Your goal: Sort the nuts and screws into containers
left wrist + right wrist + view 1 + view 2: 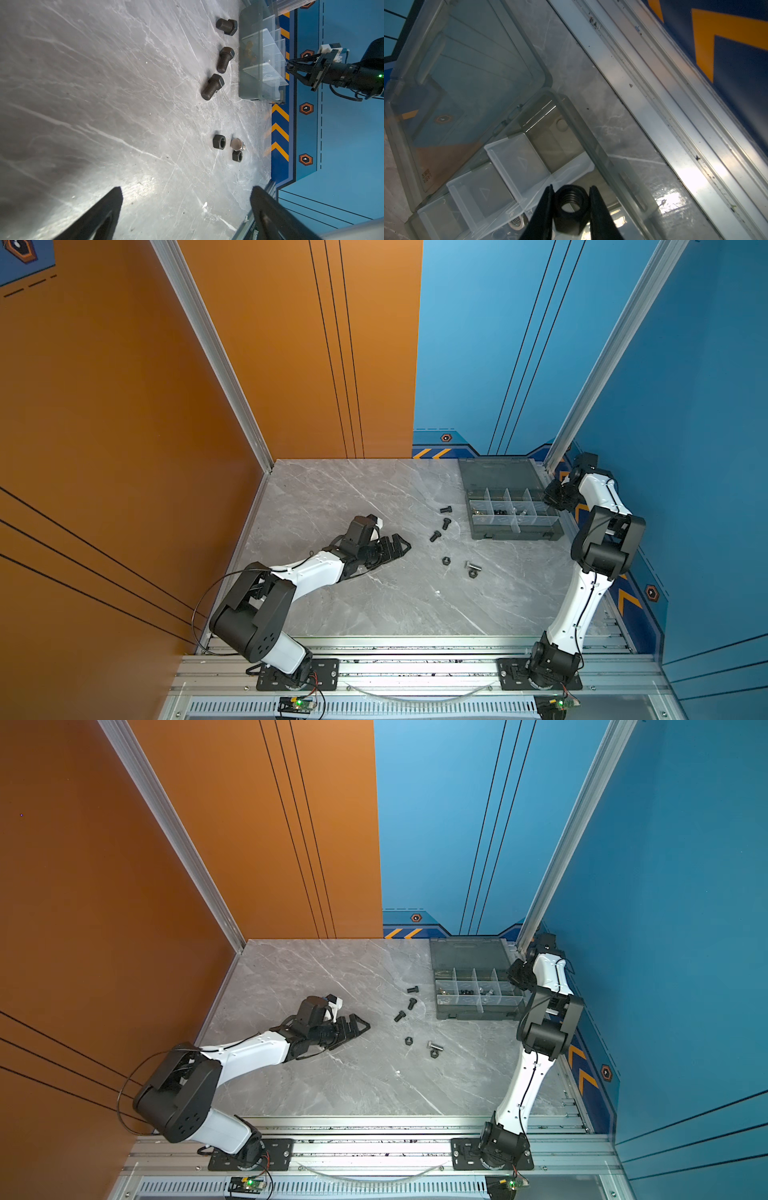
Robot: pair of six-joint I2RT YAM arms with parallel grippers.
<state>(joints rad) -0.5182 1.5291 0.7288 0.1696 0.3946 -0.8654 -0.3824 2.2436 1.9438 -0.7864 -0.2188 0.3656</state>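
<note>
While left fingers (99,214) gape wide, a black nut (570,205) sits pinched between right fingers (544,214).

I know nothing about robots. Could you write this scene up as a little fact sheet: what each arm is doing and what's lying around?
Right tool: shut on a black hex nut, above the organizer box
Left tool: open, empty, low over the marble table
Box lid: open
Loose on table: three black bolts, one silver bolt, two loose black nuts
In the box: a few small parts in some compartments
</note>
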